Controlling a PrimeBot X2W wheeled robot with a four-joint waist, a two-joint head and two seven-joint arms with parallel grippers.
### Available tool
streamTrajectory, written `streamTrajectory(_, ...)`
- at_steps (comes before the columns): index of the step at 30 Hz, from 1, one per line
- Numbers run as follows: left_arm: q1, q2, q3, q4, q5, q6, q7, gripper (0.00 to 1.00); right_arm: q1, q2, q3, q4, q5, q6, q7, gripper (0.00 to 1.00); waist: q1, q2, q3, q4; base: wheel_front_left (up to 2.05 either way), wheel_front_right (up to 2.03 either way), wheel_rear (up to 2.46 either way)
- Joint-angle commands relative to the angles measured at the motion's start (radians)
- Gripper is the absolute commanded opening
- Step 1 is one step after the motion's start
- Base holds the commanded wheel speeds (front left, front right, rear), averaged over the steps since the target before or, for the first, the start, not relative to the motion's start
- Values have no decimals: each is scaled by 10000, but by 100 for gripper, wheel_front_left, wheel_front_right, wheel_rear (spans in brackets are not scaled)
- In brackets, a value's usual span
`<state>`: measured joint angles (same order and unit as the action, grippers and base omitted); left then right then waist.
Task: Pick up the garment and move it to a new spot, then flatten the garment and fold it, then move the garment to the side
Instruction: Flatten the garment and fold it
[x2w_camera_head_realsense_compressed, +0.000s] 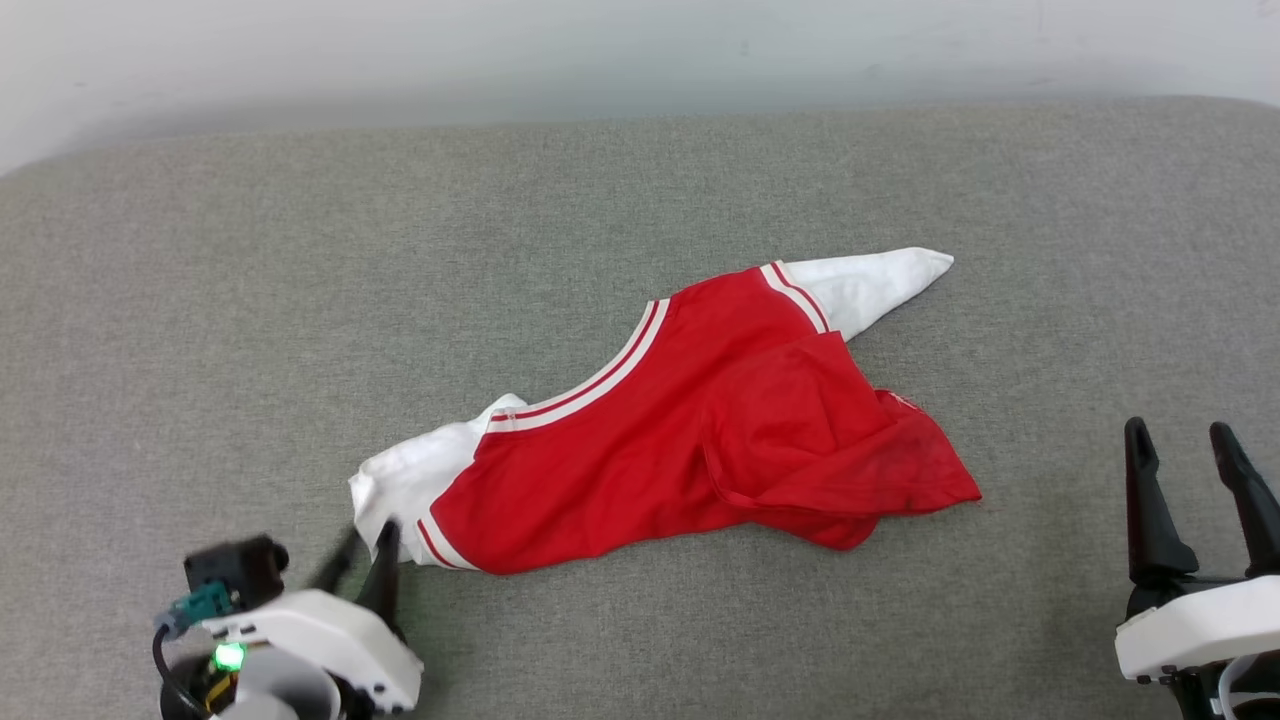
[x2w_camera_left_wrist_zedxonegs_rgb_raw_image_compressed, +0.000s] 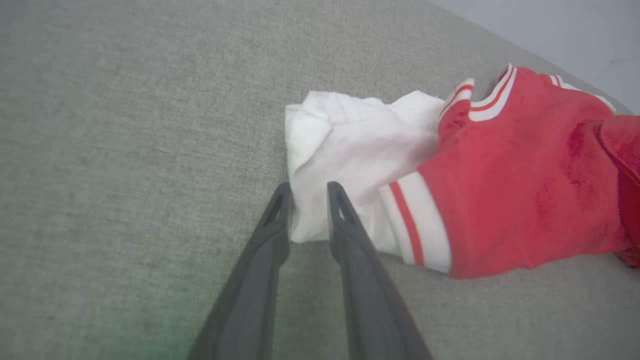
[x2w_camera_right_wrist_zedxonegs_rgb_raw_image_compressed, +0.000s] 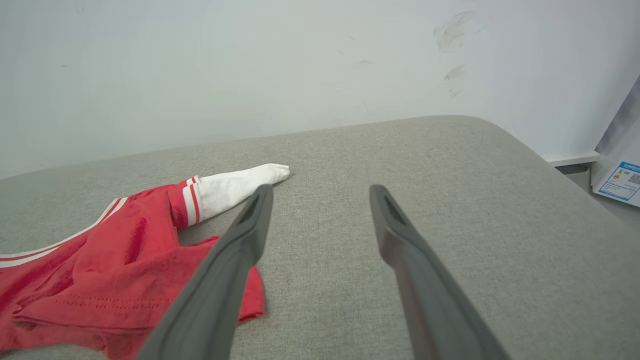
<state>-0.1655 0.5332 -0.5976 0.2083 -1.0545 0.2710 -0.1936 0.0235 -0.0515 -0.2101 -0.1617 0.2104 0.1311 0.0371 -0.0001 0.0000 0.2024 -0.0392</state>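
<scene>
The garment (x2w_camera_head_realsense_compressed: 650, 450), a red jersey with white sleeves and red-and-white striped trim, lies crumpled and slanted on the grey cushioned surface (x2w_camera_head_realsense_compressed: 300, 300); its print is hidden. My left gripper (x2w_camera_head_realsense_compressed: 365, 555) is at the shirt's lower-left white sleeve. In the left wrist view the left gripper (x2w_camera_left_wrist_zedxonegs_rgb_raw_image_compressed: 308, 197) stands narrowly open, its tips straddling the edge of the white sleeve (x2w_camera_left_wrist_zedxonegs_rgb_raw_image_compressed: 350, 145), with the garment's red body (x2w_camera_left_wrist_zedxonegs_rgb_raw_image_compressed: 510, 175) to the right. My right gripper (x2w_camera_head_realsense_compressed: 1190, 445) is open and empty. The right gripper (x2w_camera_right_wrist_zedxonegs_rgb_raw_image_compressed: 320, 192) points past the garment (x2w_camera_right_wrist_zedxonegs_rgb_raw_image_compressed: 115, 270).
A pale wall (x2w_camera_head_realsense_compressed: 640, 50) runs along the back of the grey surface. In the right wrist view the surface's rounded right end (x2w_camera_right_wrist_zedxonegs_rgb_raw_image_compressed: 525, 150) drops off, and a white panel with a blue label (x2w_camera_right_wrist_zedxonegs_rgb_raw_image_compressed: 622, 182) stands beyond it.
</scene>
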Motion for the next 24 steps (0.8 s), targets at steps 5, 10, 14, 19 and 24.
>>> streamTrajectory(5, -602, -132, 716, -420, 1813, 322, -706, 100, -404, -21, -24, 431, 389, -7, 367, 100, 1, 0, 0, 79, 0, 0, 0)
streamTrajectory(10, -374, -856, 2060, -1550, 3908, 484, -720, 100, -1139, -399, -216, 1446, 1089, -7, 878, 100, 1, 0, 191, 347, 0, 0, 0)
streamTrajectory(14, -208, -1451, 2451, -2046, 4909, 280, -713, 100, -2016, -992, -169, 2616, 1682, -7, 1539, 100, 1, 0, 407, 703, 0, 0, 0)
streamTrajectory(19, -340, -1927, 2665, -2212, 5579, -68, -716, 100, -3100, -1657, 102, 3728, 2172, -7, 2311, 100, 1, 0, 716, 1128, 0, 0, 0)
streamTrajectory(24, -671, -2567, 2663, -2256, 6169, -554, -715, 100, -4608, -2501, 660, 4974, 2749, -7, 3445, 100, 1, 0, 1246, 1746, 0, 0, 0)
